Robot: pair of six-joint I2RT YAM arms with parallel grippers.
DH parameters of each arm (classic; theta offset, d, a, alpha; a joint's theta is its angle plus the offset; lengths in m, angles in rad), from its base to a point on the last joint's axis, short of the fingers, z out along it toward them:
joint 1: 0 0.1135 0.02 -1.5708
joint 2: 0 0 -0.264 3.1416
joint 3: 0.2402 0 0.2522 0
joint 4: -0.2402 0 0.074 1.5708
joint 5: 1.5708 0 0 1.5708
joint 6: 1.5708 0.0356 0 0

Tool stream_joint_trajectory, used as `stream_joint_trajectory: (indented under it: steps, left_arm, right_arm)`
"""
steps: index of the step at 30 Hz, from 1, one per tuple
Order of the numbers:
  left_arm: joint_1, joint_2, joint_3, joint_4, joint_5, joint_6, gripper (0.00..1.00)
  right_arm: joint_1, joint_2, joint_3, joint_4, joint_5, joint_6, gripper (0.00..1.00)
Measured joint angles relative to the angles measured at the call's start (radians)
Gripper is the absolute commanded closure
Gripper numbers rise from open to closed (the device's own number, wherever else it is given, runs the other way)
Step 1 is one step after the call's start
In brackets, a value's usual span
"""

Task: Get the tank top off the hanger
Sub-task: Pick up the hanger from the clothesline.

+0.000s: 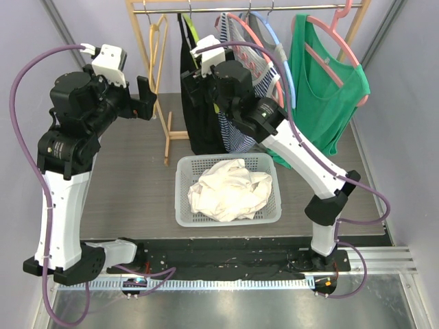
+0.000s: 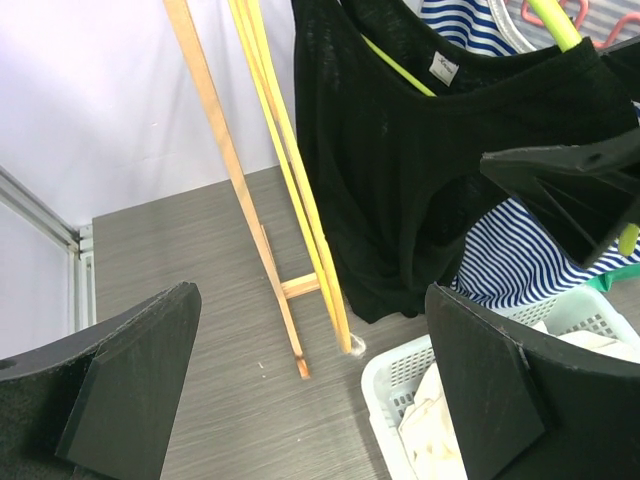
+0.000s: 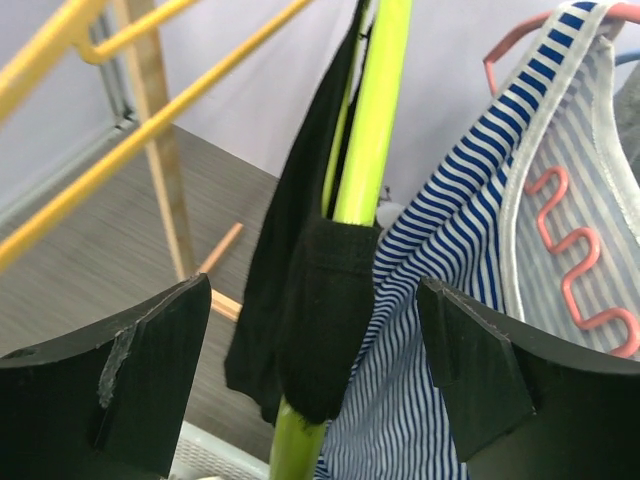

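Black tank top (image 3: pixel 300 260) hangs by its strap on the lime-green plastic hanger (image 3: pixel 380 100), right between the released fingers of the right pincer (image 3: pixel 312 300), seemingly lined up for a grab; the left pincer (image 2: pixel 312 300) gapes released too.

A robotics lab cell, staged as a small laundry corner. Plain pale panels in aluminium framing (image 1: pixel 60 22) wall in a grey wood-grain surface (image 1: pixel 130 199). The left arm (image 1: pixel 65 199) and right arm (image 1: pixel 309 164) are bolted to a black base plate (image 1: pixel 226 264) at the near edge, trailing purple cables (image 1: pixel 25 75). At the far side a wooden garment rack (image 2: pixel 226 150) carries clothes (image 1: pixel 329 96) on hangers (image 1: pixel 329 31) above a white basket (image 1: pixel 182 199).
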Motion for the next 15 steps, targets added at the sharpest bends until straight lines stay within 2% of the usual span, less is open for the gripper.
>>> stream_joint_trajectory:
  steps: [3,6,7,9,10,12,13,15]
  left_arm:
    - [0.000,-0.001,0.000,0.000,0.000,0.007,0.00]
    - [0.000,-0.003,0.000,0.000,0.000,0.009,0.00]
    - [0.000,-0.004,0.000,0.000,0.000,0.009,0.00]
    - [0.000,-0.007,-0.004,0.000,0.000,0.010,0.01]
    - [0.000,-0.010,-0.008,0.000,-0.001,0.010,0.00]
    - [0.000,-0.014,-0.015,0.000,-0.001,0.011,0.00]
    - [0.000,-0.015,-0.018,-0.001,-0.001,0.012,0.00]
    - [0.000,-0.016,-0.020,-0.001,-0.001,0.013,0.00]
  right_arm:
    - [-0.005,0.007,0.000,-0.002,0.022,-0.018,0.18]
    - [-0.006,0.006,0.003,0.000,0.033,-0.032,0.35]
    - [-0.006,0.006,0.003,0.000,0.033,-0.037,0.45]
    - [-0.006,0.006,0.003,0.000,0.033,-0.042,0.54]
    - [-0.006,0.006,0.003,0.000,0.032,-0.042,0.68]
    - [-0.006,0.006,0.004,0.000,0.031,-0.044,0.81]
    - [-0.006,0.006,0.004,0.000,0.033,-0.043,0.90]
    - [-0.008,0.006,0.004,0.009,0.045,-0.032,0.96]
